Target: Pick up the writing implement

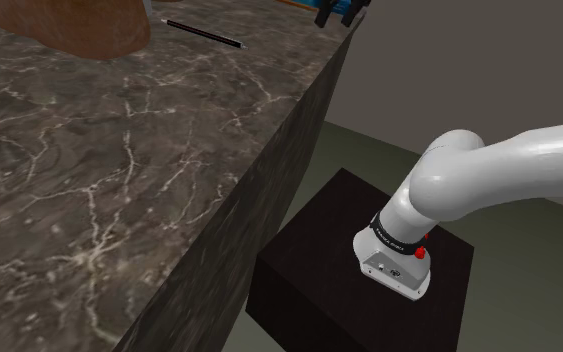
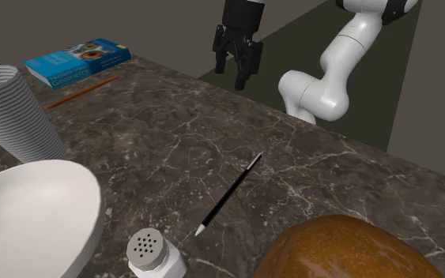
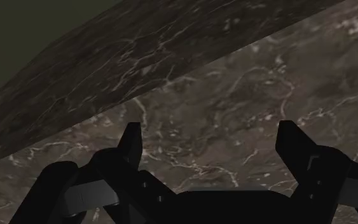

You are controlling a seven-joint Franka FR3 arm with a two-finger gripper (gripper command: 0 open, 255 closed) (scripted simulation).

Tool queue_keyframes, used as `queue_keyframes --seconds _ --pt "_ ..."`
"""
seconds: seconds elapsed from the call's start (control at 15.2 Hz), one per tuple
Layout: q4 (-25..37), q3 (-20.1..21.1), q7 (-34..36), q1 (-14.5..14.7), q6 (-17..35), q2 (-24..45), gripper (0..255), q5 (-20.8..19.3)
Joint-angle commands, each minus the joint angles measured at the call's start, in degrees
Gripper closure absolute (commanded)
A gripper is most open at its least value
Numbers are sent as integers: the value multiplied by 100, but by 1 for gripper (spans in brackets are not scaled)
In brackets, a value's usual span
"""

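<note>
Bench [image 2: 181,134]: dark marble-look top with thin white veins, a straight edge and the same veined pattern down its side.

Black pen [image 2: 228,193]: slim straight stick with a pale tip, lying flat on the bench mid-surface at a diagonal. In the shoulder view the black pen [image 1: 201,32] lies at the far end of the bench, just beside the brown loaf [image 1: 89,25].

The white arm [image 2: 323,79] has smooth glossy links and rises from the black box stand [image 1: 359,270] beside the bench. Its wrist points down at the bench edge. The end effector [image 2: 236,75] is all black and hangs above that edge. It is open, with 2 fingers [image 3: 131,143] spread wide and only marble between them. It touches nothing and is well apart from the pen.

Around it, in the second exterior view:
- A rounded brown loaf [image 2: 347,249] sits near right, close to the pen's tip end.
- A white shaker [image 2: 153,254] with a holed top sits near, just beside the pen tip.
- A smooth white bowl [image 2: 31,213] sits near left.
- A ribbed white cup [image 2: 11,110] stands at left.
- A thin orange pencil [image 2: 82,91] lies flat at far left.
- A blue book [image 2: 77,61] lies just behind the pencil.

Bare marble lies between the end effector and the pen.
</note>
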Motion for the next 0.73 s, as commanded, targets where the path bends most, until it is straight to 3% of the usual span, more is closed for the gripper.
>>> queue_keyframes --seconds 0.0,0.66 --pt "0 0 0 0 0 0 0 0" --pt "1771 656 -207 749 -814 1946 0 448"
